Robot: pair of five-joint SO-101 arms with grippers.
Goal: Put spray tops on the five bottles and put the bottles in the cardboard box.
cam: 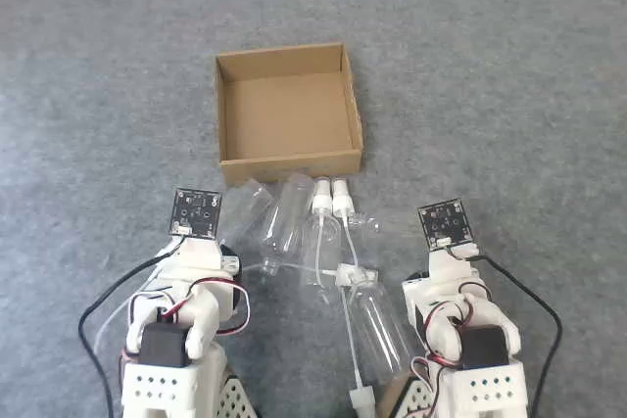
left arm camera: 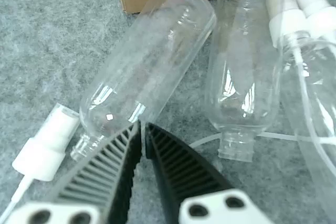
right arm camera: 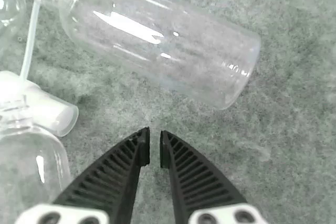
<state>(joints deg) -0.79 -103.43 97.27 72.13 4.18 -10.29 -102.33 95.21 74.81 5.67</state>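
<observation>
- Grey, felt-like worktop in the high view: the cardboard box (cam: 290, 165) stands empty, and the clear plastic bottles (cam: 294, 227) lie clustered just before it. Capping looks barely begun.
- Left wrist view: the left hand (left arm camera: 143, 132) is clenched on nothing, near an uncapped bottle (left arm camera: 149, 61). A white spray top (left arm camera: 44, 148) lies loose beside it; taking it calls for opening first.
- Right wrist view: the right hand (right arm camera: 154, 142) is clenched and empty, with a smooth cylindrical bottle (right arm camera: 157, 40) lying beyond it.

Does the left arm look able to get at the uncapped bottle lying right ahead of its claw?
Probably yes: the left claw sits just short of that bottle with nothing between them, though its shut jaws must open first.
</observation>
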